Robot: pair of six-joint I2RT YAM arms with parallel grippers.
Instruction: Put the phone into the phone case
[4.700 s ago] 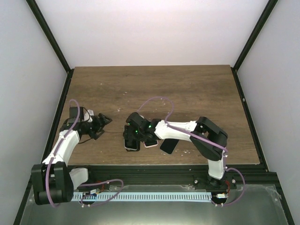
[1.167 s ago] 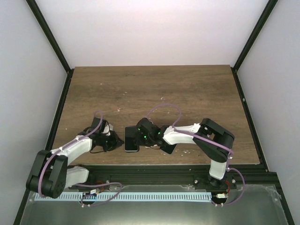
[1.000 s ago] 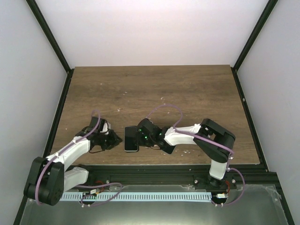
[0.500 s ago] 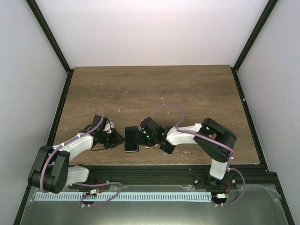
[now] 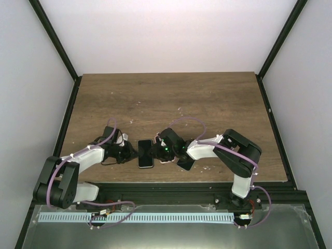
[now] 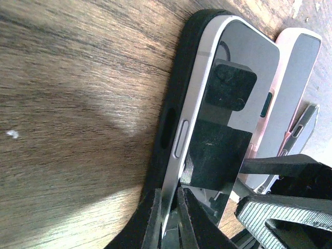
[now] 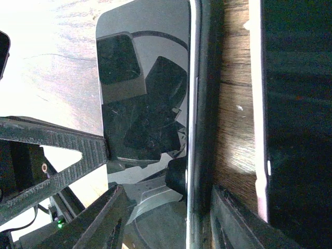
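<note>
Down at the near edge of the wooden worktop (image 5: 171,98), bracing the phone (image 5: 146,154) screen-up in the black phone case (image 6: 168,119): left tool (image 6: 167,199) pinched onto its silver rim, right tool (image 7: 166,199) spread astride the opposite edge, seemingly to press it home.

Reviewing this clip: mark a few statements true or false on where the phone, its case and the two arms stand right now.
1. The phone lies screen up on the table. True.
2. A black phone case runs along the phone's side. True.
3. It is the only phone on the table. False: a pink-cased phone lies right beside it.
4. Only the right pincer is at the phone. False: the left pincer is at it too, on the opposite side.
</note>
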